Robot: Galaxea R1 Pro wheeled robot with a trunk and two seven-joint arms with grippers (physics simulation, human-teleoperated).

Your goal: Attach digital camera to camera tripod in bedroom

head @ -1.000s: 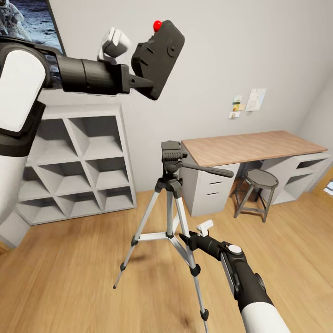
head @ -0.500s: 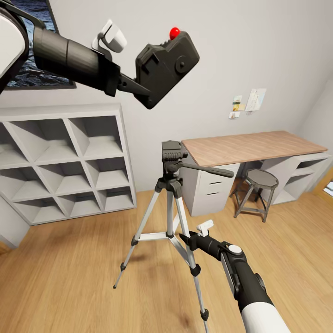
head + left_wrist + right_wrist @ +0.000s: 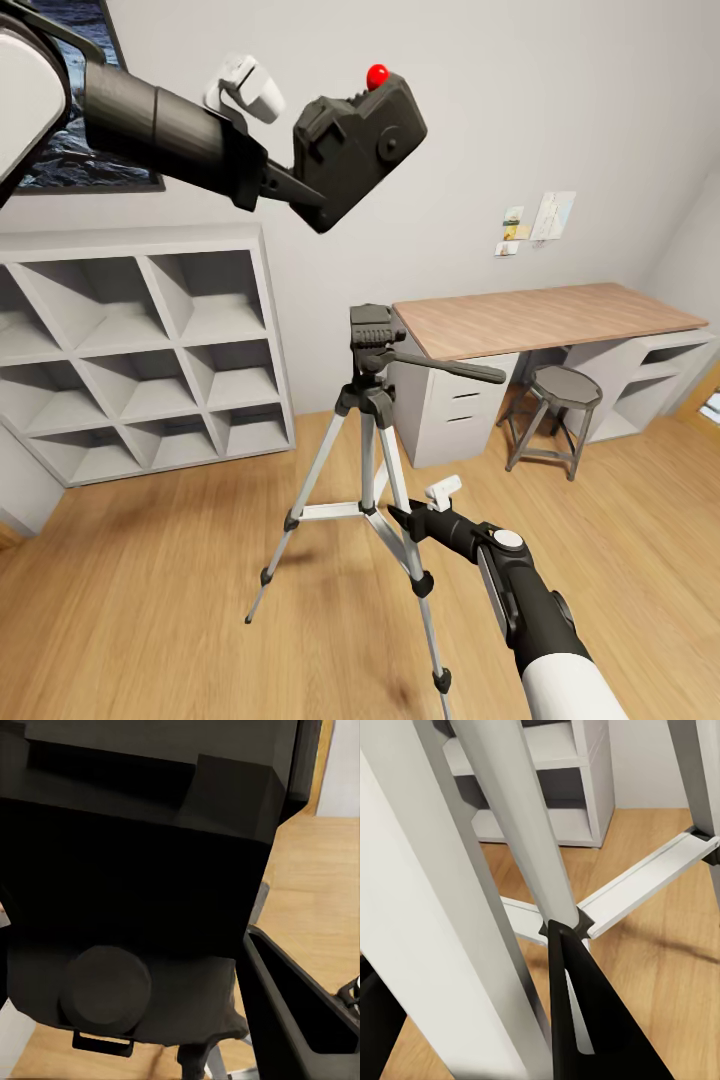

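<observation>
While the digital camera (image 3: 358, 150) is clamped in the left end effector (image 3: 290, 185), high above the camera tripod (image 3: 372, 420), its base should be levelled before lowering onto the pan head (image 3: 372, 330); right end effector (image 3: 405, 520) is braced on a leg, grip state unclear.

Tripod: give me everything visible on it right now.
The tall silver-legged camera tripod stands upright on the light wood plank floor, legs spread, before the wood-topped desk. Three metallic legs, black joints and feet, flat silver braces meeting at a centre column. Its black pan head, handle angled toward the desk, is bare. The right tool sits against one leg.
</observation>
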